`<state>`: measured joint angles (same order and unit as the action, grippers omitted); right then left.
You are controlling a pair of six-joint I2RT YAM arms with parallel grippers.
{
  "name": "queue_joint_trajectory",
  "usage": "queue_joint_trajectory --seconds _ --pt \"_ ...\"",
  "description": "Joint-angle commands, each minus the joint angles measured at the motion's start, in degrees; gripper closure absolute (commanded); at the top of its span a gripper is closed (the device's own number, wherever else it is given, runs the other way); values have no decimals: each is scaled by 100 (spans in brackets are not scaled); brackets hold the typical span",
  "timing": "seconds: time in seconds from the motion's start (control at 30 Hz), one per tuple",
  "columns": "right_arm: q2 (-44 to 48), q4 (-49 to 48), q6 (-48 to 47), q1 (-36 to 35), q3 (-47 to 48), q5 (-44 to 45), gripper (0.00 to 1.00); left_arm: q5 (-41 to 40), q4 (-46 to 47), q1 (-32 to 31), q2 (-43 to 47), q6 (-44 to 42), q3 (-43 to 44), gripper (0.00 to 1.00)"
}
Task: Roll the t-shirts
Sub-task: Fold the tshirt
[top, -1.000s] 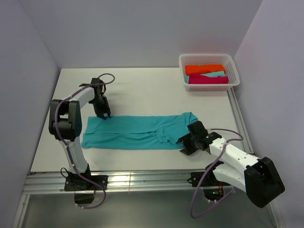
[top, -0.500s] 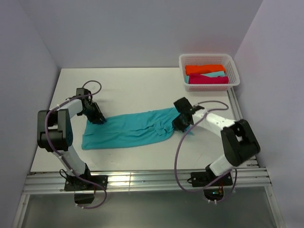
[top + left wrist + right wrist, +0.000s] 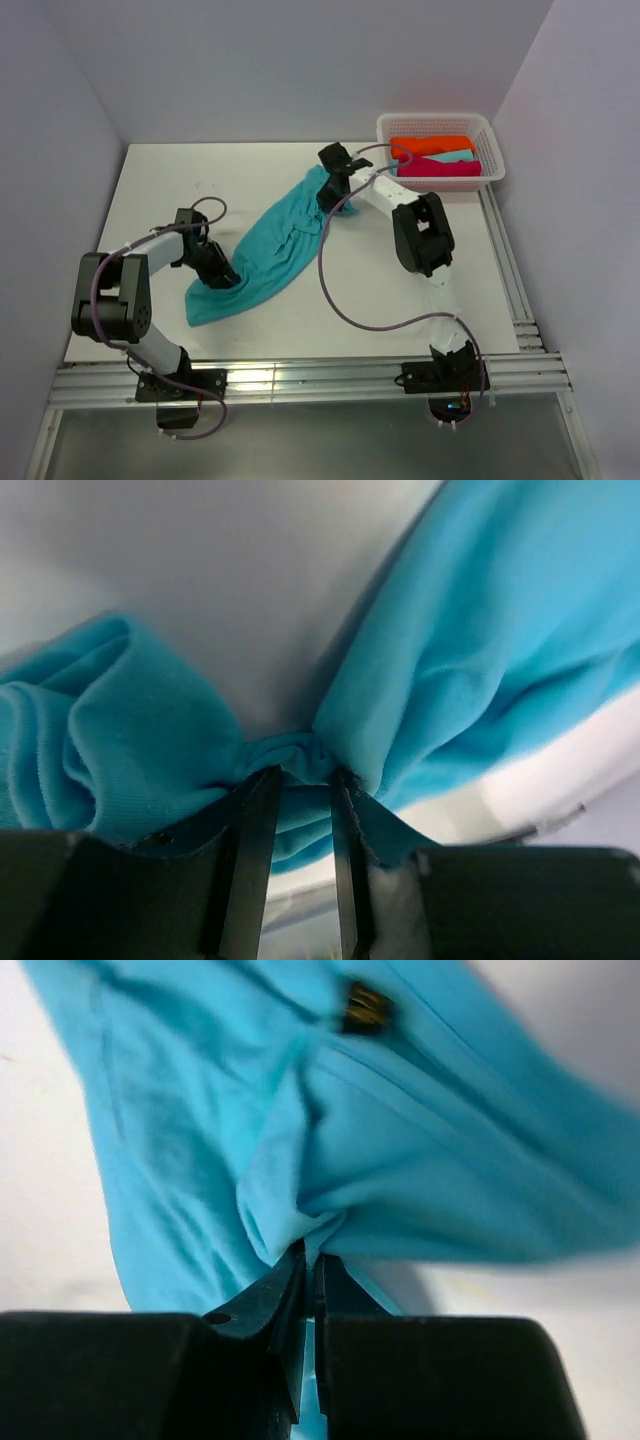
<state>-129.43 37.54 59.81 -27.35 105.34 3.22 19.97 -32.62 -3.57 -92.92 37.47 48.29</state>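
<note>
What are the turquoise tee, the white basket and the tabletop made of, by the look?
Turquoise tee: soft knit jersey, probably cotton or a blend; matte, fine knit grain close up, bunches into soft folds.
White basket: rigid moulded plastic, judging by the even lattice walls.
Tabletop: smooth matte white, laminate or painted board; cannot tell which.

A turquoise t-shirt (image 3: pixel 275 245) stretches bunched in a slanted band across the desk (image 3: pixel 400 300), the left hand (image 3: pixel 222 275) at its near left end and the right hand (image 3: pixel 332 195) at its far right end. In the far right corner a white basket (image 3: pixel 437 118) holds an orange t-shirt (image 3: pixel 430 146), a pale turquoise t-shirt (image 3: pixel 452 157) and a magenta t-shirt (image 3: pixel 438 168).
</note>
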Motion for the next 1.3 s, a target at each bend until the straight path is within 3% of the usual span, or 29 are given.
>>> queue_joint_trajectory --seconds 0.0,0.17,0.33,0.43,0.5,0.57,0.63,0.8,0.97,1.07,1.27 --pt "-591 -8 -390 19 1099 -294 100 190 -597 -196 273 655 -819 65" --pt "-1348 -1159 -181 274 1647 -1147 99 1219 -70 -196 1381 2110 -1664 65" --pt "-1928 -1916 -66 485 2438 -1682 95 1360 -437 -214 2513 2974 -1797 59" --pt "-2192 -2251 39 591 2772 -2097 68 1205 -752 -188 2762 2847 -1719 51" --pt "-2158 -2295 -22 617 2782 -2387 53 835 -1174 -47 2631 2486 -1228 47" --pt "-1956 -2400 -127 635 2511 -2493 29 343 -1561 93 2333 2002 -615 46" --pt "-1587 -2593 -285 626 1948 -2589 24 35 -1694 216 2000 1625 -191 45" --pt "-1007 -2156 -1013 679 1508 -2818 26 -765 -1469 638 1155 1043 1479 42" --pt "-505 -2075 -1366 670 806 -2731 38 -477 -448 674 -417 358 2980 43" --pt "-531 -1926 -1358 670 847 -2695 43 14 158 656 -1375 190 3641 46" --pt "-768 -1899 -1270 565 874 -2696 43 253 449 419 -2774 -47 4661 45"
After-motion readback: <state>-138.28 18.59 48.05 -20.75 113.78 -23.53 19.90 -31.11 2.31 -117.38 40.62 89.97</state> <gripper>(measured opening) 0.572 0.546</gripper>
